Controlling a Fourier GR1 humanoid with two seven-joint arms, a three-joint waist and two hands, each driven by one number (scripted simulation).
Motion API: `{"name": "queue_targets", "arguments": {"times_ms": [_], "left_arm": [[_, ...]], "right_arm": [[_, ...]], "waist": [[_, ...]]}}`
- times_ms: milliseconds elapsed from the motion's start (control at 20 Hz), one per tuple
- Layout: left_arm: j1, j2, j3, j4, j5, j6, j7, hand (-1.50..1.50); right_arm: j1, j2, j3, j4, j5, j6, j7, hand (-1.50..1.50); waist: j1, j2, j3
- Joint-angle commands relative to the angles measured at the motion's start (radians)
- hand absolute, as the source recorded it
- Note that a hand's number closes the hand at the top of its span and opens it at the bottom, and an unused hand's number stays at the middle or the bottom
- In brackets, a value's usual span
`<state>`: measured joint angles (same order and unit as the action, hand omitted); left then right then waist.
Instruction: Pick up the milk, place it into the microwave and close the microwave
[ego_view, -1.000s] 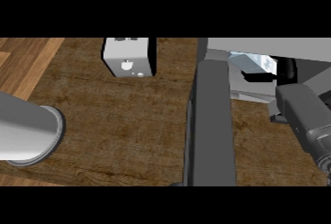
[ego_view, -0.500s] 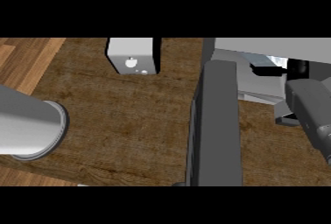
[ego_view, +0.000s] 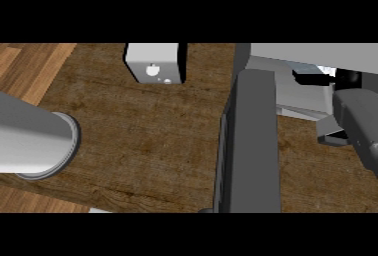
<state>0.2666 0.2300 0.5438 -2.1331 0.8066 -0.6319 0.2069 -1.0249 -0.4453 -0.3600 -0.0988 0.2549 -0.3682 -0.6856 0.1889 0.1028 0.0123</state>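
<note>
Right hand, black, lies at 2 o'clock by the microwave; whether it is clenched or released cannot be told. Its grey forearm shows at 3 o'clock. The open microwave door runs from centre to 6 o'clock. The milk is at 2 o'clock, at the right hand; a grey box stands on the counter at 11 o'clock. A light grey cylinder shows at 9 o'clock.

COUNTER: base surface | BOX: on counter, far side, just left of microwave door | MICROWAVE DOOR: open, runs near-to-far, between box and microwave | MICROWAVE: far right | GREY CYLINDER: on counter's left side | RIGHT FOREARM: right of door, in front of microwave
</note>
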Motion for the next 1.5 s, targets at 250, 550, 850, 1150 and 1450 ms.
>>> {"name": "queue_targets", "arguments": {"times_ms": [250, 550, 850, 1150, 1450], "left_arm": [[-0.019, 0.012, 0.003, 0.028, -0.038, -0.012, -0.003, -1.50], [-0.034, 0.018, -0.013, 0.032, -0.054, -0.016, 0.005, -1.50], [-0.067, 0.029, -0.011, 0.043, -0.080, -0.010, 0.002, -1.50], [-0.079, 0.016, -0.038, 0.056, -0.091, -0.013, 0.004, -1.50], [-0.065, 0.009, -0.055, 0.077, -0.100, -0.036, 0.006, -1.50]], "right_arm": [[-0.004, -0.013, -0.007, 0.001, -0.001, -0.006, -0.009, 1.50], [-0.060, 0.052, -0.035, -0.016, -0.036, 0.091, -0.032, -1.50], [-0.093, 0.102, 0.050, 0.041, 0.051, 0.072, 0.064, -1.50], [-0.179, 0.168, 0.049, 0.036, 0.054, -0.035, 0.156, -1.50], [-0.210, 0.210, 0.044, 0.013, 0.052, -0.054, 0.142, -1.50]], "waist": [[0.012, 0.009, 0.000], [0.016, -0.005, 0.002], [0.020, -0.011, -0.006], [0.031, -0.014, -0.008], [0.017, -0.022, -0.008]]}}
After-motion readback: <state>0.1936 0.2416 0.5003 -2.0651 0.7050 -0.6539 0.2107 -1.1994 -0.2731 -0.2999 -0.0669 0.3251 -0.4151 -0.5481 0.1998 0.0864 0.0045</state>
